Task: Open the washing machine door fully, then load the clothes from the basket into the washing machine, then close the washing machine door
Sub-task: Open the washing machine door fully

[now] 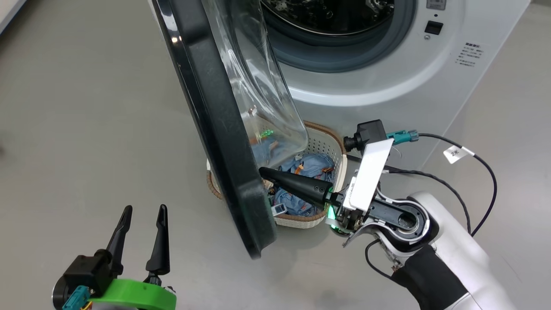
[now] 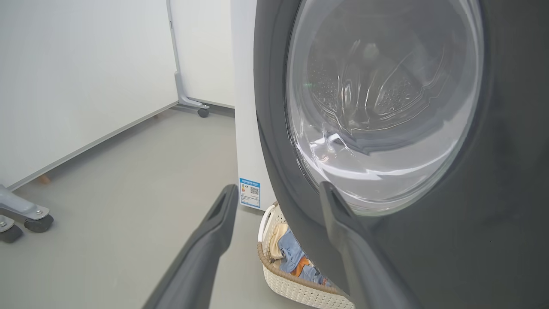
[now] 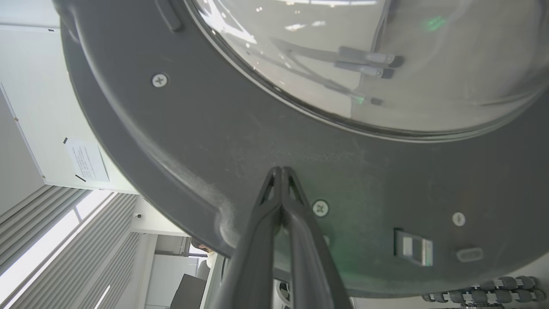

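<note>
At the frame's centre the washing machine door [image 1: 215,129] stands swung out and edge-on, with the right gripper [image 1: 263,172], fingers pressed together on nothing, tip against its inner rim above the basket [image 1: 329,142] of clothes [image 1: 312,165], while the left gripper [image 1: 144,213] rests spread wide at lower left.

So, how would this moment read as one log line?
washing machine door: partly open | right gripper: shut, tips at its inner rim | left gripper: open, empty | clothes: in basket
</note>
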`<state>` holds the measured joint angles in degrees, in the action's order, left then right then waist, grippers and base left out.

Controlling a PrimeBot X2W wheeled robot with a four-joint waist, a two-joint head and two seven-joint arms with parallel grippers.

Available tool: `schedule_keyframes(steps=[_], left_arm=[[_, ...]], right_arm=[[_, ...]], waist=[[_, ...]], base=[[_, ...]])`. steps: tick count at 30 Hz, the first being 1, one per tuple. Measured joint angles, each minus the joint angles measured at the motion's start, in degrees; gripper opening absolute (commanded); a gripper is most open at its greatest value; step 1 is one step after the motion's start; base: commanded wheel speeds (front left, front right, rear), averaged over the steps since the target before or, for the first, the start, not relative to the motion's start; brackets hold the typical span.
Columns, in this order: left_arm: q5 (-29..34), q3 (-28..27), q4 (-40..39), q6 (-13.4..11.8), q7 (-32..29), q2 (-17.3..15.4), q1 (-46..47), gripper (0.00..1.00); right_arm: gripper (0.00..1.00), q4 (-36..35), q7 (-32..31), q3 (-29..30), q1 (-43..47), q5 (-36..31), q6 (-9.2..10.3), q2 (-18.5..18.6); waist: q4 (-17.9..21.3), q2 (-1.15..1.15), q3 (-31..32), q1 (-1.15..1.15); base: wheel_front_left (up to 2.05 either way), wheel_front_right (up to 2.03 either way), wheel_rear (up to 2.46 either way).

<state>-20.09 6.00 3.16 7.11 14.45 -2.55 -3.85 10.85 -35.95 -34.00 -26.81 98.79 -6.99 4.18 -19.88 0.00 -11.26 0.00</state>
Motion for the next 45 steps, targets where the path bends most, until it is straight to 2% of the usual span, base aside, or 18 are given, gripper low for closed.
schedule_keyframes(steps=[13, 18, 23, 24, 26, 27, 32, 38, 45], left_arm=[[-1.15, 1.27, -0.05, 0.0, 0.0, 0.0, -1.28, 1.0], [-1.21, -1.67, -1.02, 0.0, -0.01, 0.0, -2.29, 1.0], [-1.11, -4.49, -2.15, 0.0, 0.0, 0.01, -2.37, 1.0], [-0.92, -4.98, -2.31, 0.0, 0.0, 0.01, -2.39, 1.0], [-0.29, -5.94, -2.52, 0.0, 0.0, 0.01, -2.57, 1.0], [-0.04, -6.19, -2.55, 0.0, 0.0, 0.01, -2.66, 1.0], [1.19, -6.87, -2.97, -0.01, -0.01, 0.03, -3.39, 1.0], [1.43, -9.55, -3.74, -0.01, 0.0, 0.02, -4.28, 1.0], [1.44, -11.45, -4.2, -0.01, 0.0, 0.02, -5.92, 1.0]], right_arm=[[0.0, -1.1, 6.53, -6.36, 0.26, 2.12, 0.0, -0.05], [0.0, -1.26, 7.95, -7.06, 0.25, 1.88, 0.0, -0.21], [0.0, -1.75, 9.33, -5.22, 0.21, -2.37, 0.0, -0.24], [0.26, -2.03, 9.89, -4.94, 0.2, -3.83, 0.0, -0.2], [0.72, -3.08, 10.88, -4.44, 0.19, -6.08, 0.0, 0.62], [1.0, -3.67, 11.7, -3.92, 0.19, -7.25, 0.0, 1.35], [1.0, -6.75, 17.78, 0.12, 0.43, -13.3, 0.0, 6.6], [1.0, -8.47, 27.39, 4.21, 3.47, -24.09, 0.0, 14.33], [1.0, -9.36, 39.14, 10.2, 8.92, -30.64, -0.01, 18.85]], waist=[[-2.88, 0.0, 1.92, 0.0], [-2.57, 0.0, 2.47, 0.0], [-0.9, 0.0, 2.86, 0.0], [-0.49, 0.0, 2.94, 0.0], [0.42, 0.0, 3.14, 0.0], [0.87, 0.0, 3.25, 0.0], [3.03, 0.0, 4.03, 0.0], [5.29, 0.0, 5.12, 0.0], [8.11, 0.0, 5.71, 0.0]], base=[[0.0, 0.0, 0.0], [0.0, 0.0, 0.0], [0.0, 0.0, 0.0], [0.0, 0.0, 0.0], [0.0, 0.0, 0.0], [0.0, 0.0, 0.0], [0.0, 0.0, 0.0], [0.0, 0.0, 0.0], [0.0, 0.0, 0.0]])
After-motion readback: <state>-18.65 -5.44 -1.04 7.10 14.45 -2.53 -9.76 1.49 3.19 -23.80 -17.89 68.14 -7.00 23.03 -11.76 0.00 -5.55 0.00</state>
